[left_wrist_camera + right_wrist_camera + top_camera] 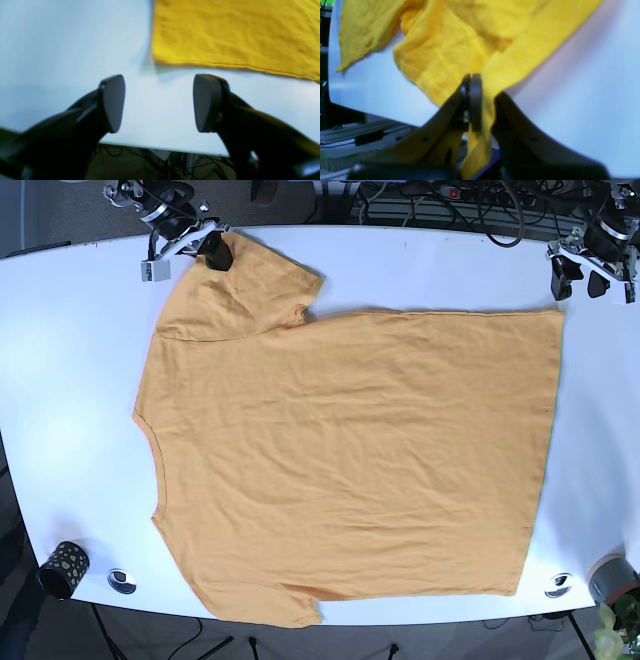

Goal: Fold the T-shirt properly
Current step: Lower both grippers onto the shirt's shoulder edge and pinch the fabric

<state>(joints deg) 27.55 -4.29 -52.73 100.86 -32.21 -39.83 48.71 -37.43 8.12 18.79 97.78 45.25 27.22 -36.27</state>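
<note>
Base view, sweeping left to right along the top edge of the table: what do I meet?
right gripper shut on the T-shirt's sleeve → hem corner of the T-shirt → open left gripper, clear of the cloth.

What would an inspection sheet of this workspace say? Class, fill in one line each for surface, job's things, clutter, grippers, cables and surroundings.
Surface: white table, bare around the cloth.
Job's things: yellow T-shirt spread flat, not yet folded; one sleeve at the far edge is pinched and rumpled.
Clutter: dark patterned cup and a small metal disc at one near corner; another disc and a grey pot with a plant at the other.
Grippers: right gripper shut on the sleeve; left gripper open, empty, just off the shirt's hem corner.
Cables: a tangle of cables behind the far edge.
Surroundings: grey floor beyond the table; little else can be made out.
</note>
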